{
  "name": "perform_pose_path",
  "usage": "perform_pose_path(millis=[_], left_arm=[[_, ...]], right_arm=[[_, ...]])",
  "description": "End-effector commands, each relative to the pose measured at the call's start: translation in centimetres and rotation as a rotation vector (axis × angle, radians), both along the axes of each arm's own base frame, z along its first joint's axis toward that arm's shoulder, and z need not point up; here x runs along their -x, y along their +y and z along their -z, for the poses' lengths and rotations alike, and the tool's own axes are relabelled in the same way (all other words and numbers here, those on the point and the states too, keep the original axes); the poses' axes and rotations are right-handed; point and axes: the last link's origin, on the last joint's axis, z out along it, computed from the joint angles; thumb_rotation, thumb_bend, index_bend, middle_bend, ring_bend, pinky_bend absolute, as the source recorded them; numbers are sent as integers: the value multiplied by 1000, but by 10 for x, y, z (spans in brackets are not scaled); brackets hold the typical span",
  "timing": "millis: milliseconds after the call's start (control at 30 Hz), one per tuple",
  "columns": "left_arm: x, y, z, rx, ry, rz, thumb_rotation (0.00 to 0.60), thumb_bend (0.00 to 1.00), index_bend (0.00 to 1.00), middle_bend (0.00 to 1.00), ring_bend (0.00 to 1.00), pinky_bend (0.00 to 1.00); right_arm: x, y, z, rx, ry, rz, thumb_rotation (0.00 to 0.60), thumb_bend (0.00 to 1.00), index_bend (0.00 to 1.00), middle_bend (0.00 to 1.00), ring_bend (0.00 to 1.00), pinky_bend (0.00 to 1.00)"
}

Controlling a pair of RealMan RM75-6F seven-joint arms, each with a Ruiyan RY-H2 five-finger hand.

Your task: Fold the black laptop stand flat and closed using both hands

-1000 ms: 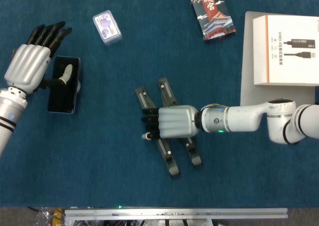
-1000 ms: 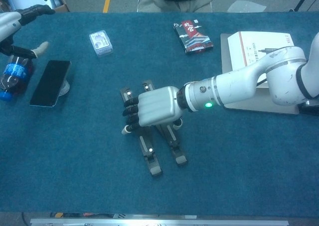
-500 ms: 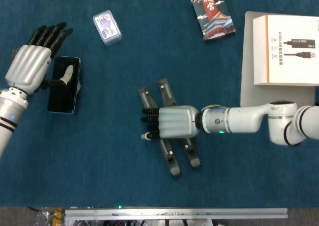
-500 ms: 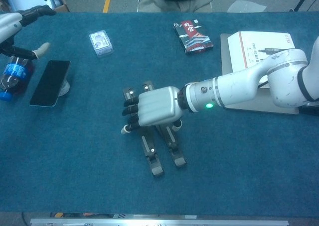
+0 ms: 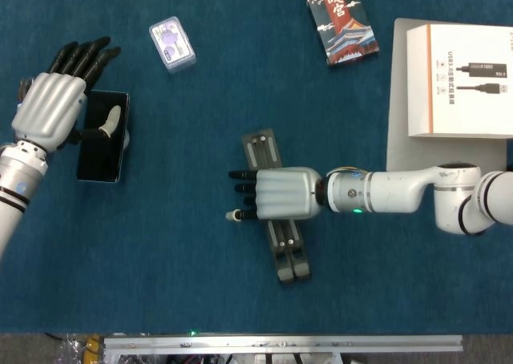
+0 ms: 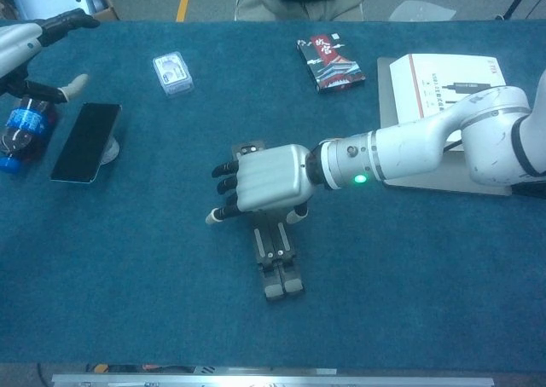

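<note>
Now flat black laptop stand (image 5: 278, 220) (slim bars together) under right hand (image 5: 279, 194).

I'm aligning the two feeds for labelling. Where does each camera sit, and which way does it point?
Head view: high above, looking almost straight down at the blue table; shows the right hand lying over the laptop stand and the left hand above the phone.
Chest view: lower, near the table's front edge, tilted forward across it; the right arm reaches in, the left hand sits at the top-left edge.
Both share the stand, phone, card box and white box.
</note>
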Motion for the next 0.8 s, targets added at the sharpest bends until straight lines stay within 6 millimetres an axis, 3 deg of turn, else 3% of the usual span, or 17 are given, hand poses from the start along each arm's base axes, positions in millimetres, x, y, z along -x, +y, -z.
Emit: perform_pose_path(millis=[33,100,200,267,367,533,700,800], left_arm=[[0,0,0,1,1,0,400,455,0,0,0,22],[0,0,0,0,0,0,397,455,0,0,0,22],[-1,1,0,-3,0,2,399,455,0,0,0,22],[-1,1,0,-3,2,2,402,455,0,0,0,22],[0,1,-1,-3,10,3,399,455,0,0,0,22],[2,1,-5,-6,32,4,401,455,0,0,0,22],[7,2,-12,-29,63,12,404,455,0,0,0,22],[9,2,-17,-55,83,16,481,455,0,0,0,22]], right_arm=[[1,0,0,2,2,3,600,209,21,556,150,0],[2,0,-1,2,6,3,600,206,21,512,148,0],[3,-2,-3,10,13,10,600,201,10,340,83,0],[4,-3,-5,23,10,20,600,199,0,175,16,0],[3,-7,-11,55,-25,43,600,196,0,50,0,0],[4,-16,-34,154,-161,163,600,157,0,2,0,0],[15,-24,-71,295,-290,320,600,147,0,0,0,0],[25,-26,-94,397,-350,387,600,146,0,23,0,0]])
